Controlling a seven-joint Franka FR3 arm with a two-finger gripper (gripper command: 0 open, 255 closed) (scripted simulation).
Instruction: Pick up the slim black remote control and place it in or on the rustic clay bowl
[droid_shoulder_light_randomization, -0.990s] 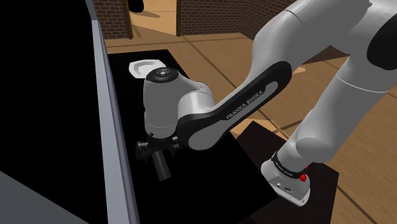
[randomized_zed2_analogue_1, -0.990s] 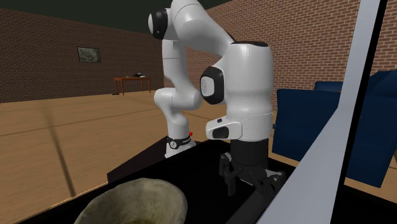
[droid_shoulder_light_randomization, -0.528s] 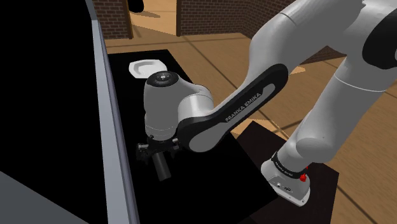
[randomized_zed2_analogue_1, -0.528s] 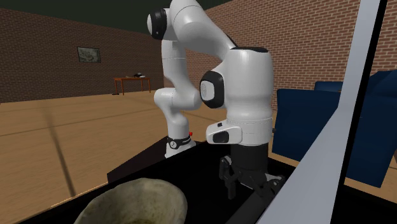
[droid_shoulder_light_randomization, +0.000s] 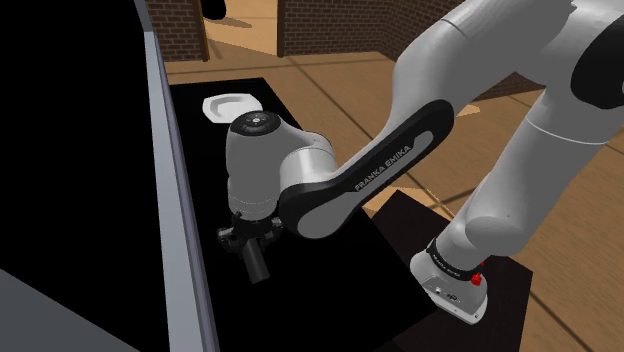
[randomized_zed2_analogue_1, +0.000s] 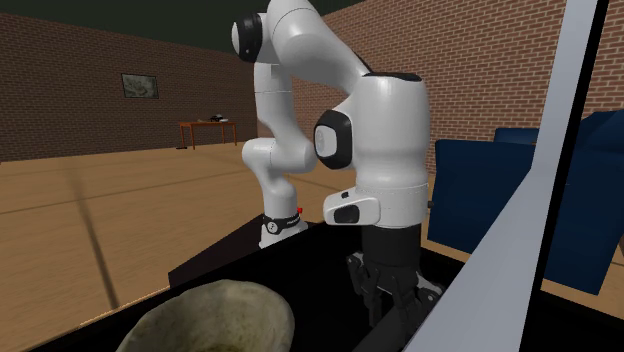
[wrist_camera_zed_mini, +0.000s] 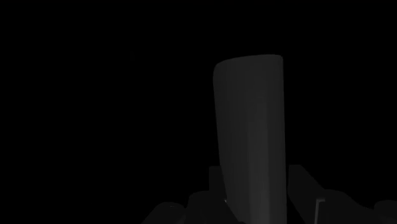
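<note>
Wrist view: the gripper (wrist_camera_zed_mini: 256, 175) is clenched on the slim remote (wrist_camera_zed_mini: 248, 121), a smooth, dark grey slab with a rounded end, low over the black bench (droid_shoulder_light_randomization: 320, 300). It probably handles light, stiff and slippery, so gripping across its narrow width suits. The rough tan bowl (randomized_zed2_analogue_1: 215, 315) sits at the gripper's 8 o'clock in the second exterior view.

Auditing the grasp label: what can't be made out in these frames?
- Wrist view: the remote control, clasped by the gripper, is cut off at the bottom edge, and its face is too dark to show buttons.
- Shoulder view: the black remote control blends into the black table, so lifted or resting cannot be told.
- Second exterior view: the lower part of the bowl is cut off by the bottom edge.
</note>
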